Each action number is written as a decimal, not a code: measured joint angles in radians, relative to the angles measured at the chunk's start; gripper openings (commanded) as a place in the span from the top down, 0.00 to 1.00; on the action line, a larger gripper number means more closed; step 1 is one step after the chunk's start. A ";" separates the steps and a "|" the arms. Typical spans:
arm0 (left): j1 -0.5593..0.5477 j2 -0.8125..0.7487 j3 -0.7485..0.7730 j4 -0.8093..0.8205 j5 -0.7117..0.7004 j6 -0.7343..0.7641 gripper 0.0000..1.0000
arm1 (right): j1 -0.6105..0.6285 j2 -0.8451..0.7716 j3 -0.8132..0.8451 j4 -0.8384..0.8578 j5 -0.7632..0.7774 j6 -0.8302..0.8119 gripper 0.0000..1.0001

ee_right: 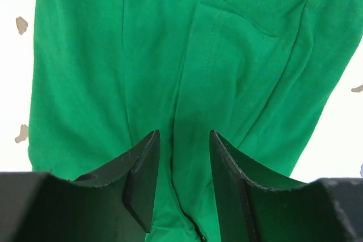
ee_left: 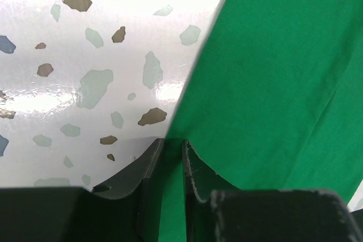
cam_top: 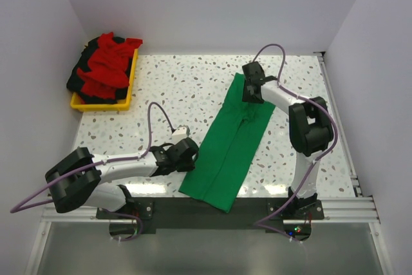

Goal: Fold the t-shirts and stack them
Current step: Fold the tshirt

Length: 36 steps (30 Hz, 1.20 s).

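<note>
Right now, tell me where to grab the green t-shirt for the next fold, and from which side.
Probably the far short end, coming straight down from above. The green t-shirt lies flat on the table as a long, narrow strip, so a side approach finds nothing to bite. The right gripper already sits over that end, and the left gripper pinches the left long edge nearer the bases.

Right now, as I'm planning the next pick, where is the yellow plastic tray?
In the top view, the yellow plastic tray sits at the speckled table's far left corner, heaped with red and black clothes, left of the green t-shirt.
</note>
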 measured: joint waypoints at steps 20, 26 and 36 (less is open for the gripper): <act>0.000 0.000 0.000 0.000 0.000 0.000 0.77 | 0.013 0.000 -0.051 -0.013 0.001 -0.028 0.78; 0.000 0.000 0.000 0.000 0.000 0.000 0.77 | 0.013 -0.026 -0.123 0.001 0.021 -0.007 0.85; 0.000 0.000 0.000 0.000 0.000 0.000 0.77 | 0.002 -0.198 -0.293 0.058 0.042 0.071 0.86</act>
